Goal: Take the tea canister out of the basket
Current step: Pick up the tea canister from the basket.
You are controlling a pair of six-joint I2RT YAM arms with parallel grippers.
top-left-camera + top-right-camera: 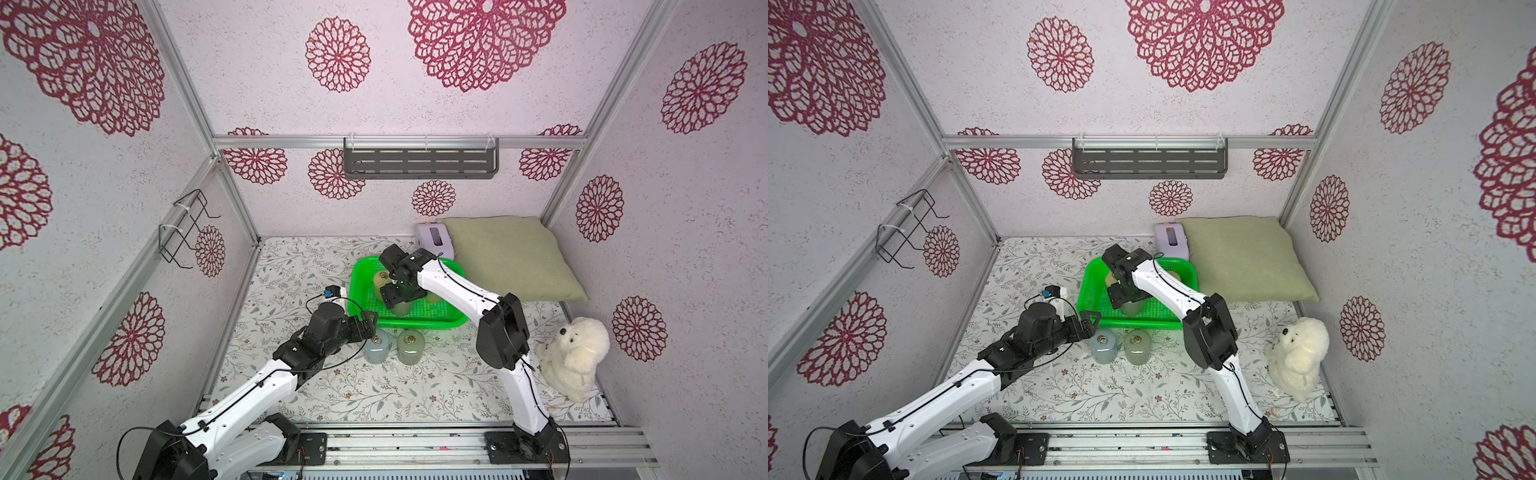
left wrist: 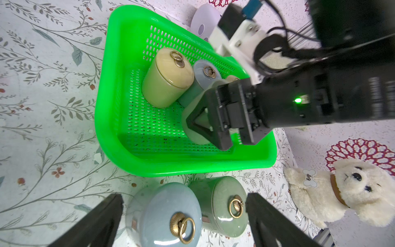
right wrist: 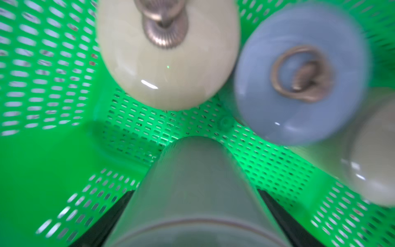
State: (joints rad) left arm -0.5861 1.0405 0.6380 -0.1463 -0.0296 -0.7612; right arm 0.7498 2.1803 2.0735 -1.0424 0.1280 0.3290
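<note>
The tea canister in the basket is smooth, grey-green, cylindrical

In a top view we see a green pillow right of the middle, on the leafy table cover. A small purple box sits at its upper left corner. A fluffy white toy dog sits lower right. A grey shelf hangs above the middle, a black wire rack at the left.
</note>
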